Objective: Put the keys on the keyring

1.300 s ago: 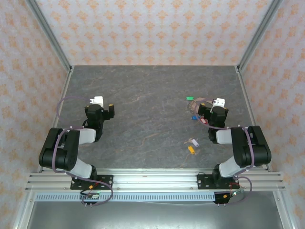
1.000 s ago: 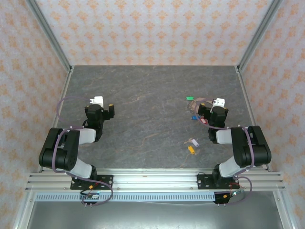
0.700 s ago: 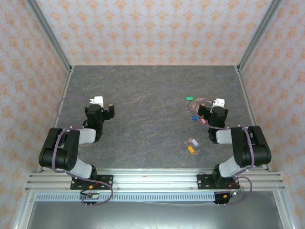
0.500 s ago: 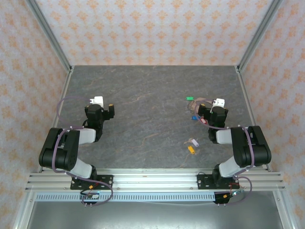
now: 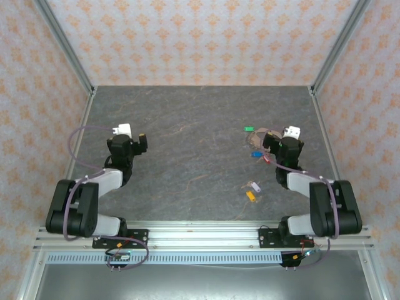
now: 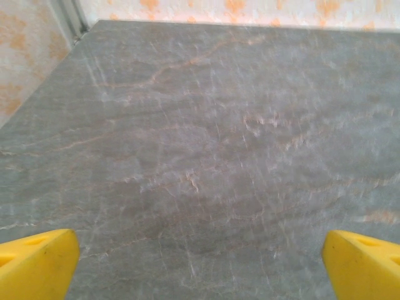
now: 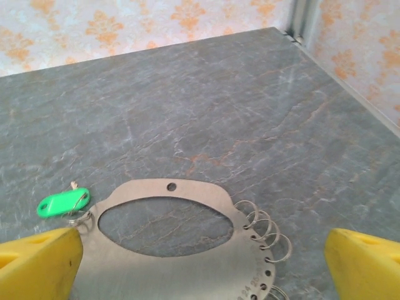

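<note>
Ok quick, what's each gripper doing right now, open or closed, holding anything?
Left gripper: open, holding nothing.
Right gripper: open, holding nothing.

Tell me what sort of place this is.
Likely a robot lab test cell: left arm and right arm bolted to an aluminium rail, patterned wall panels in metal framing, grey stone-look table.

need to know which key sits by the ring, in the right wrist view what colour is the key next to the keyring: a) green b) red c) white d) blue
a, since the green key lies right at the left edge of the keyring, and that view has no key of another colour.
</note>
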Robot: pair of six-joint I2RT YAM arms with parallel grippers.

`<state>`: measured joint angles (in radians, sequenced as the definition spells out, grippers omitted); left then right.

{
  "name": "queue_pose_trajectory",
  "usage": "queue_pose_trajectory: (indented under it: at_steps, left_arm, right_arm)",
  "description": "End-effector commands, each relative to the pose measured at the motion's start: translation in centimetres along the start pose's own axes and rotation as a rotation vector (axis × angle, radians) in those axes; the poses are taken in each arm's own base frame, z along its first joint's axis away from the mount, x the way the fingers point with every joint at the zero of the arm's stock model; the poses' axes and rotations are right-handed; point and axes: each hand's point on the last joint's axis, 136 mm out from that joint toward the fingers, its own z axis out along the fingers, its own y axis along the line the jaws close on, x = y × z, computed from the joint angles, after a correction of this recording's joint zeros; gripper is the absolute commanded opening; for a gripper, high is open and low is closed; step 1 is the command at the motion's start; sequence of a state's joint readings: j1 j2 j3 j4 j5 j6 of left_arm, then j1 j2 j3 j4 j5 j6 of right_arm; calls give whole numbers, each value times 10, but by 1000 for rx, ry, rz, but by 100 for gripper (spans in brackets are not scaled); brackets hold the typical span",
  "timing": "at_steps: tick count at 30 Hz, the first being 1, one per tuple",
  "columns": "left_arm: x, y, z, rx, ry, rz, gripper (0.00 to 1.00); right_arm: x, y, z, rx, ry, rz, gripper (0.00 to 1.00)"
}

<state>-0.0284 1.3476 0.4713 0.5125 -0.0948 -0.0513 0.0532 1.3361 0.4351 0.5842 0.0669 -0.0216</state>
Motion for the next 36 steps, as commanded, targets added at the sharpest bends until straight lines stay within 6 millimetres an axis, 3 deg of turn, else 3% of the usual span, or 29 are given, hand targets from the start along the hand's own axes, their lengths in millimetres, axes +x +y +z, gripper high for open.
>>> queue_pose_trajectory:
  at_steps: [1,5,8,10,13,20,29,36]
  left_arm:
    - [-15,15,-14,-52,41,-109,100]
    - [-31,26,-38,-105,79,-227,100]
    - [-39,16,-47,-52,125,-289,100]
    - [-41,-2,-49,50,162,-327,100]
    - [-39,-22,-54,160,200,-406,100]
    - [-31,-38,-73,278,214,-507,100]
    - [-22,-38,-94,304,238,-512,100]
    - [-14,-39,-101,316,263,-506,100]
  right_arm:
    - [6,-15,-4,111,176,73,99]
    - [13,1,-3,29,333,80,99]
    - [17,20,2,-77,436,187,93]
    - [24,37,7,-139,524,252,86]
    - [31,57,14,-209,619,324,74]
    - [44,74,37,-242,730,357,69]
    - [62,93,66,-218,847,319,62]
    - [83,126,67,-266,976,192,59]
